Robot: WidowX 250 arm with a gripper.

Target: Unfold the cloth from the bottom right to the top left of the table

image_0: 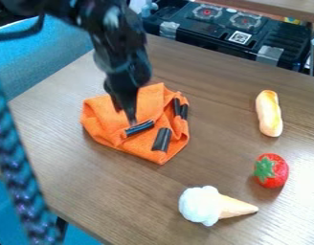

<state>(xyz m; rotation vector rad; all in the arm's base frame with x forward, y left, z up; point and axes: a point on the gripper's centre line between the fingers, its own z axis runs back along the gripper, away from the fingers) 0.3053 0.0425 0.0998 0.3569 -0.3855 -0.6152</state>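
1. On my camera, my black arm (111, 36) comes in from the upper left, slanting down toward the right.
2. I have its wrist (128, 67) bent so the lower part drops steeply.
3. My gripper (132, 123) hangs below it, tip pointing down, narrowing toward the end.

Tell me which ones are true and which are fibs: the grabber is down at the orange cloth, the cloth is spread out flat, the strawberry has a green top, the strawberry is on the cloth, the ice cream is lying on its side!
1. The gripper is down at the orange cloth. True.
2. The cloth is spread out flat. False: it is bunched up in folds.
3. The strawberry has a green top. True.
4. The strawberry is on the cloth. False: it is on the table.
5. The ice cream is lying on its side. True.
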